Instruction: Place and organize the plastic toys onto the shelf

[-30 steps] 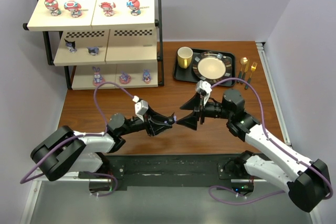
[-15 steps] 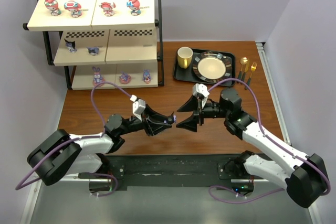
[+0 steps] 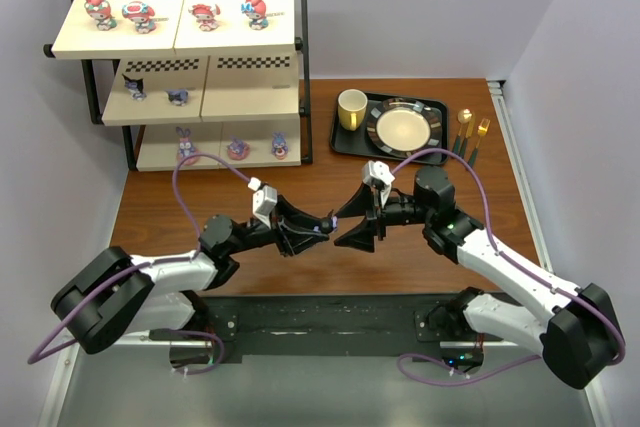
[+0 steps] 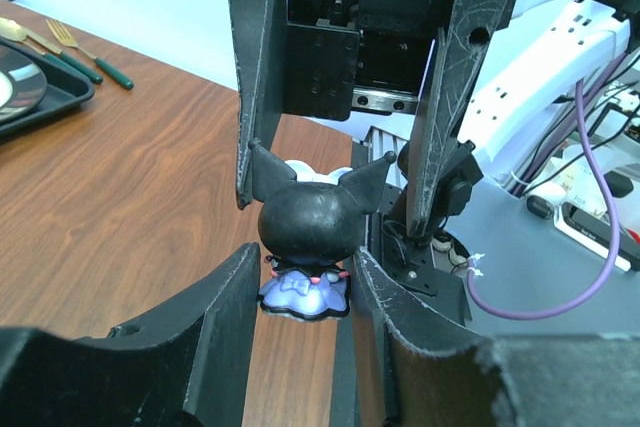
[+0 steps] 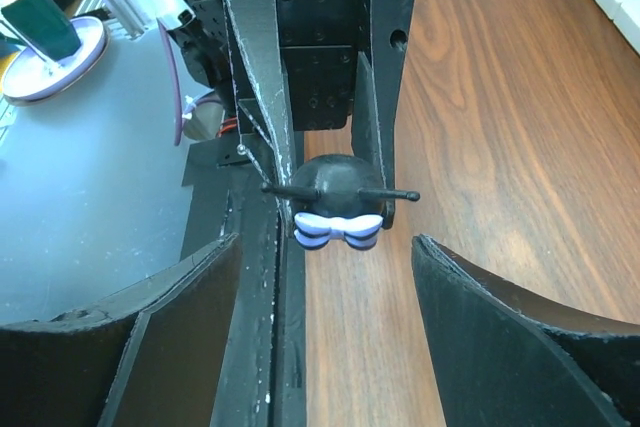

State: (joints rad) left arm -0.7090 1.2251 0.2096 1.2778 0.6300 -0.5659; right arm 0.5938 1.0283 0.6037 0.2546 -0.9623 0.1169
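My left gripper [image 3: 320, 228] is shut on a dark navy-black figurine [image 4: 308, 232] with a purple dress, held between its tips over the table's near middle. In the right wrist view this figurine [image 5: 338, 207] shows a striped bow. My right gripper [image 3: 346, 224] is open and faces the left one, its fingers [image 4: 445, 97] standing either side of the figurine's head. The shelf [image 3: 175, 42] stands at the far left. It bears pink/red toys [image 3: 97, 9] on top, dark ones [image 3: 133, 87] in the middle and purple bunnies [image 3: 186, 147] at the bottom.
A black tray [image 3: 343, 137] with a plate [image 3: 403, 128] and a yellow mug [image 3: 351, 108] stands right of the shelf. Gold cutlery [image 3: 470, 132] lies beside it. The arms' bases and cables sit at the near edge.
My right gripper has come a little left, closer round the figurine held by my left gripper. The left gripper has shifted only slightly.
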